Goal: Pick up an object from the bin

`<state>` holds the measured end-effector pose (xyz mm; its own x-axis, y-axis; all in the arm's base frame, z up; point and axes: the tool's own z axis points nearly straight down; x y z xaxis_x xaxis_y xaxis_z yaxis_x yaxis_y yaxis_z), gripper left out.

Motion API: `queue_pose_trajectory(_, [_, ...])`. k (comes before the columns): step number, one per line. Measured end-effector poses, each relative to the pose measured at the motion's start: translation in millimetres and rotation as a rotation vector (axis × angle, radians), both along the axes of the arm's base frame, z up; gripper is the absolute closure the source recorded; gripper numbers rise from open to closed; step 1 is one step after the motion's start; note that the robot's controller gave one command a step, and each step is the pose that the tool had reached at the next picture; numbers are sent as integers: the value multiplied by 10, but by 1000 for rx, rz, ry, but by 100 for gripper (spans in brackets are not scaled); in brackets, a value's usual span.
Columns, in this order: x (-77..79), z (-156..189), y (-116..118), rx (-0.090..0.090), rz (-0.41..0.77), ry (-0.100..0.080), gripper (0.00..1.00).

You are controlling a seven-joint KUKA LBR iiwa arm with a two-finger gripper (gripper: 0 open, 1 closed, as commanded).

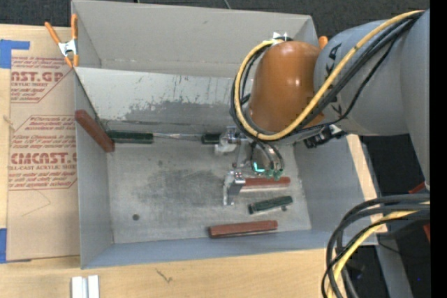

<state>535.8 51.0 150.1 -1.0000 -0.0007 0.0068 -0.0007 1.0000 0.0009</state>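
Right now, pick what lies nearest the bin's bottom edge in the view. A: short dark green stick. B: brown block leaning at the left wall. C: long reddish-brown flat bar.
C: the long reddish-brown flat bar lies below the short dark green stick, closest to that edge of the grey metal bin.

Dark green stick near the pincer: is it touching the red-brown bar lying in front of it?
Apart. The camera view shows a strip of bare grey bin floor between the dark green stick and the red-brown bar.
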Motion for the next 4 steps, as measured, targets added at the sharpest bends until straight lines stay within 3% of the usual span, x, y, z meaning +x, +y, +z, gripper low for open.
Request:
queue_pose_trajectory(2, [22,24,-10,1,2,-10,0])
queue_pose_trajectory(3, [-100,-301,-40,-6,37,-1,0])
queue_pose_trajectory(4, [-209,-756,-693,2,14,-13,100])
